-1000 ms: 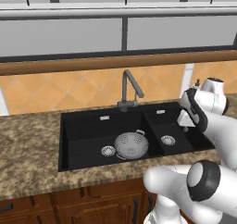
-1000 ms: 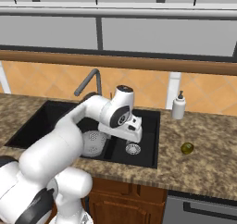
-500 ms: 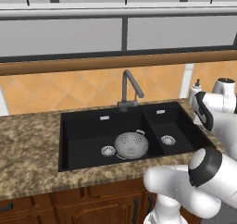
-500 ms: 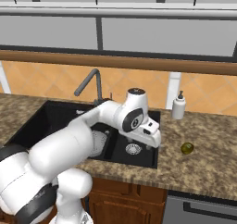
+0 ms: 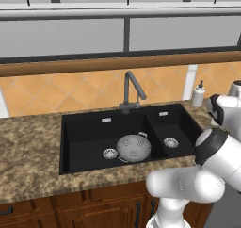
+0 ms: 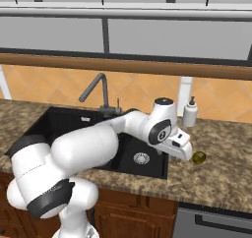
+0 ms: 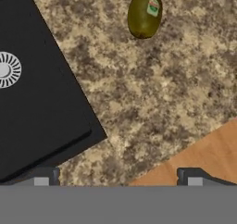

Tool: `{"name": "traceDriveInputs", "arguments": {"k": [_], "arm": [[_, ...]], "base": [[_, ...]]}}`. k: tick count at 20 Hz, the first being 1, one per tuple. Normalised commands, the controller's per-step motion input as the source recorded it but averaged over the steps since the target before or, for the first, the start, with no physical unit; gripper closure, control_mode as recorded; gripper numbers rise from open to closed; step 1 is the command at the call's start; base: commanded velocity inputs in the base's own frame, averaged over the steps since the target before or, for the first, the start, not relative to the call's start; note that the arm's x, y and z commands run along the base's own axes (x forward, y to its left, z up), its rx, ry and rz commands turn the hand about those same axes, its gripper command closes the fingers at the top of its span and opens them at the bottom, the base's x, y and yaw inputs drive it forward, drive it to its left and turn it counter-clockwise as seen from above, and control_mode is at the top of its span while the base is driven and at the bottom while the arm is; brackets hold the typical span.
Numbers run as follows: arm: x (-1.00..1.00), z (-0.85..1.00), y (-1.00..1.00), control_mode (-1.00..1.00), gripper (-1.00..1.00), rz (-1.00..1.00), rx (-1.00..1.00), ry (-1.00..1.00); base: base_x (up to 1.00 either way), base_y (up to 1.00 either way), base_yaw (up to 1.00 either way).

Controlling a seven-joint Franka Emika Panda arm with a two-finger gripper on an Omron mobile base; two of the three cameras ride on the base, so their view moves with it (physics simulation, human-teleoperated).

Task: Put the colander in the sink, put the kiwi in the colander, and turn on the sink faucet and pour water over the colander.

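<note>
The silver-grey colander (image 5: 134, 147) sits upright in the larger left basin of the black sink (image 5: 84, 128), just right of that basin's drain. The kiwi (image 6: 199, 157) lies on the granite counter right of the sink; in the hand view the kiwi (image 7: 144, 14) is at the top with a small sticker on it. My gripper (image 6: 186, 152) hovers over the counter between the sink's right edge and the kiwi, still high above and short of the fruit. Its fingertips (image 7: 46, 176) stand wide apart, open, with nothing between them. The dark faucet (image 5: 129, 88) stands behind the sink.
A white soap dispenser (image 6: 190, 112) stands at the back of the counter, behind the kiwi. The smaller right basin's steel drain (image 7: 7, 69) shows beside my hand. The counter's front edge and wooden cabinet front (image 7: 203, 158) lie well below the gripper.
The arm has swung right, from over the right basin to the counter short of the kiwi. The jaws stayed open. Colander and kiwi have not moved.
</note>
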Motion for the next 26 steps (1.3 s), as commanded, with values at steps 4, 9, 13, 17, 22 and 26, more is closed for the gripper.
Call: {"name": "traceDriveInputs", "arguments": {"k": [4, 9, 13, 17, 22, 26], "arm": [[0.21, 0.0, -0.58, -1.0, -1.0, 0.0, 0.0, 0.04], [0.16, -0.01, -0.51, -1.0, -1.0, 0.0, 0.0, 0.0], [0.33, -0.11, -0.28, -1.0, -1.0, 0.0, 0.0, 0.0], [0.45, -0.28, -0.11, -1.0, -1.0, 0.0, 0.02, 0.0], [0.34, -0.3, -0.17, -1.0, -1.0, 0.0, 0.06, 0.0], [0.27, -0.28, -0.23, -1.0, -1.0, 0.0, 0.07, 0.0]], "base": [[0.0, 0.0, 0.0], [0.0, 0.0, 0.0], [0.0, 0.0, 0.0], [0.0, 0.0, 0.0], [0.0, 0.0, 0.0], [0.0, 0.0, 0.0]]}}
